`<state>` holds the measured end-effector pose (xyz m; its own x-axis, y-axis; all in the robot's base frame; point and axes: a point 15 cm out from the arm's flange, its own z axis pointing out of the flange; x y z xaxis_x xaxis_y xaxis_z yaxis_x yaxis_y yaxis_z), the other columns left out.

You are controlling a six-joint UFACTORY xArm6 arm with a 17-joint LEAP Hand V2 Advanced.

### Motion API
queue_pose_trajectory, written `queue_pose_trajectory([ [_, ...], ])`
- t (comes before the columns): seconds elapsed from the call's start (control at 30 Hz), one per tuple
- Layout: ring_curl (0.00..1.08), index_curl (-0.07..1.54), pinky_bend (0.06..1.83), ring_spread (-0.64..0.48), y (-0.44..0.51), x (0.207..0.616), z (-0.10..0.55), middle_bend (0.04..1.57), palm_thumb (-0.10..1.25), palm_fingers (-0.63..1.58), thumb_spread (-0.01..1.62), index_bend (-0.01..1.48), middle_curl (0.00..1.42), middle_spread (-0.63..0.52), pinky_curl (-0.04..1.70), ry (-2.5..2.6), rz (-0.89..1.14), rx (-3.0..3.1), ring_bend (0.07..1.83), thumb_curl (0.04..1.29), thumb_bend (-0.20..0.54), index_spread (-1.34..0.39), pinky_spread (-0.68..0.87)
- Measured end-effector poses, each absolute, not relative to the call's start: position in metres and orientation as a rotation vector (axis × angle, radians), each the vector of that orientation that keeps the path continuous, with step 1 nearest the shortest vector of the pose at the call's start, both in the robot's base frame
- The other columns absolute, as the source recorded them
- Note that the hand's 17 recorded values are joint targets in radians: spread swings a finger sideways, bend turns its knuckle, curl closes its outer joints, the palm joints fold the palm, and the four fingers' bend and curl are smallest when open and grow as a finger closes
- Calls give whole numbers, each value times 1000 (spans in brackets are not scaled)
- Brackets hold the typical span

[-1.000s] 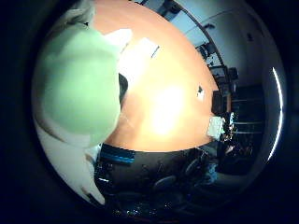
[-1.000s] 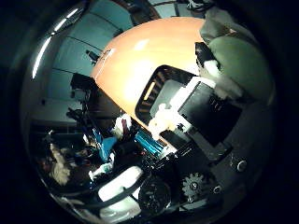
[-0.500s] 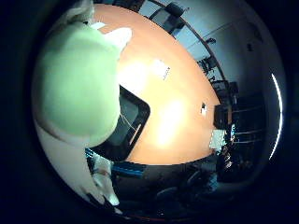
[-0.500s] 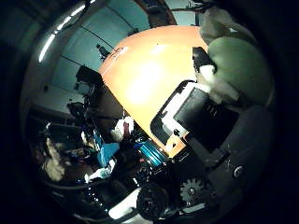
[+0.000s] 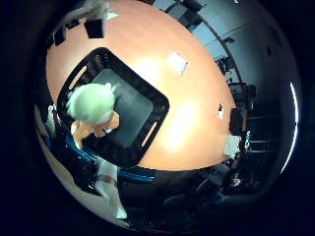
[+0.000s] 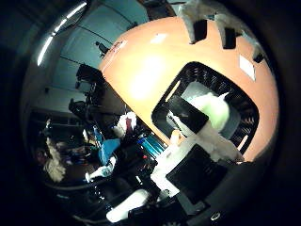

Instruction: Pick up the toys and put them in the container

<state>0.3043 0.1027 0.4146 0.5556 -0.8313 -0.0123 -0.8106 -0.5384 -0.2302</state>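
In the little finger side palm view, a pale green toy (image 5: 91, 102) lay inside a black container (image 5: 147, 101) at the left of the frame, apart from the robot hand (image 5: 93, 19), whose white and black fingertips (image 5: 94, 27) showed at the upper left, extended and holding nothing. The container stood on an orange surface (image 5: 197, 118).

In the thumb side palm view, the toy sat at the centre right in the container, with the released fingers at the top.
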Motion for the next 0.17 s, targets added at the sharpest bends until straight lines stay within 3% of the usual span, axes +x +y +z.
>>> queue_pose_trajectory([
  [0.17,425,525,677,-217,98,305,415,563,695,431,1155,362,489,-203,765,1401,-148,-2571,859,364,-18,-517,202],
])
